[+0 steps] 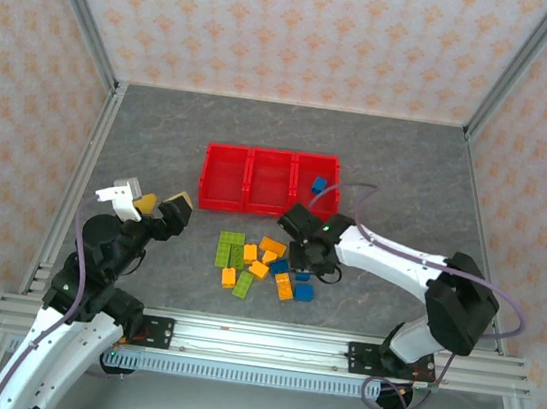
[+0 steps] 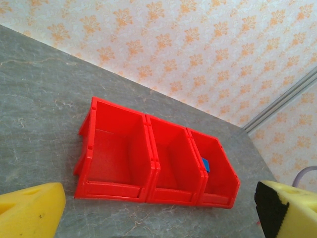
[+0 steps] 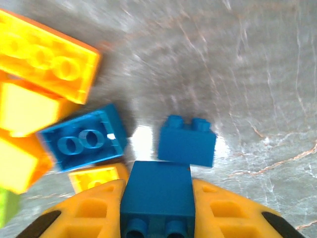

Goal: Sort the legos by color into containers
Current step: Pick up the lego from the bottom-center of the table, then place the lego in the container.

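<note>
Start at the left of the table [image 1: 162, 129]. Locate the left gripper [image 1: 152, 204], raised well apart from the bricks, fingers spread fully and gripping nothing. Treat this as a standby pose, probably chosen to leave the working area free for the other arm and to keep the wrist camera aimed at the tray.

Move to the centre. Identify the red tray [image 1: 275, 152] at the far side, three compartments in a row. Note the left and middle compartments empty and one blue brick [image 1: 318, 184] lying in the right compartment. Take that compartment as the blue destination on this evidence.

Find the legos [image 1: 256, 261] loose on the table just in front of the tray: green bricks [image 1: 230, 249] toward the left, orange bricks [image 1: 273, 249] in the middle, blue bricks [image 1: 302, 291] toward the right.

Continue right. Find the right gripper [image 3: 158, 210] lowered over the blue end of the pile and clamped on a held blue brick [image 3: 157, 186], pads pressed against two opposite side faces for a square, stable hold. Observe a second blue brick [image 3: 187, 141] just beyond the held one. Cannot tell from the blurred wrist view whether resting on the table or already clear of it. Expect a lift and a short carry to the right compartment; guard against dragging the neighbour along.
</note>
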You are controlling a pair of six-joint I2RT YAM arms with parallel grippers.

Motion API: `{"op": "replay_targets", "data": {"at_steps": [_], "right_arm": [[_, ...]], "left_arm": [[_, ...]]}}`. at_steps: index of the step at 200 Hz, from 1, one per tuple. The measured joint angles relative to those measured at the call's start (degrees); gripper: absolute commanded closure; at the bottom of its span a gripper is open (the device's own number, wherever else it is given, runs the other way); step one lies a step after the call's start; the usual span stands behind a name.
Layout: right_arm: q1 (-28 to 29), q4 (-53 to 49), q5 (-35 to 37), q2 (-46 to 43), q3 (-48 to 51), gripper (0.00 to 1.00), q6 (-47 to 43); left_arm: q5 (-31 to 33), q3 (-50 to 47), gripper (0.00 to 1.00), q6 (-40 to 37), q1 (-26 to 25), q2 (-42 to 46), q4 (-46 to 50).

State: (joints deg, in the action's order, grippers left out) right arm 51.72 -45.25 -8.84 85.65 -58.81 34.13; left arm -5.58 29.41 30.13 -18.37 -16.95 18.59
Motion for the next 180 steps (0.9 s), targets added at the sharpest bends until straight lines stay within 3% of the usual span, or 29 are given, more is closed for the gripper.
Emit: {"op": "replay_targets", "data": {"at_steps": [36, 75, 121, 180], "right_arm": [[-1.4, -2.3, 1.9, -4.5, -6.5, 0.77, -2.9], [-11.0, -3.1, 4.2, -3.1, -14.6, 0.79, -9.2], [-21.7, -1.4, 3.3, 11.0, -25.2, 0.81, -16.6], [-23.4, -1.0, 0.8, 28.7, -40.5, 0.81, -22.2]], "left_arm": [[0.0, 0.0, 0.01, 0.0, 0.0, 0.0, 0.0], [0.0, 0.0, 0.01, 0.0, 0.0, 0.0, 0.0], [0.0, 0.0, 0.01, 0.0, 0.0, -0.2, 0.0], [0.0, 0.0, 0.01, 0.0, 0.0, -0.5, 0.0]]}}
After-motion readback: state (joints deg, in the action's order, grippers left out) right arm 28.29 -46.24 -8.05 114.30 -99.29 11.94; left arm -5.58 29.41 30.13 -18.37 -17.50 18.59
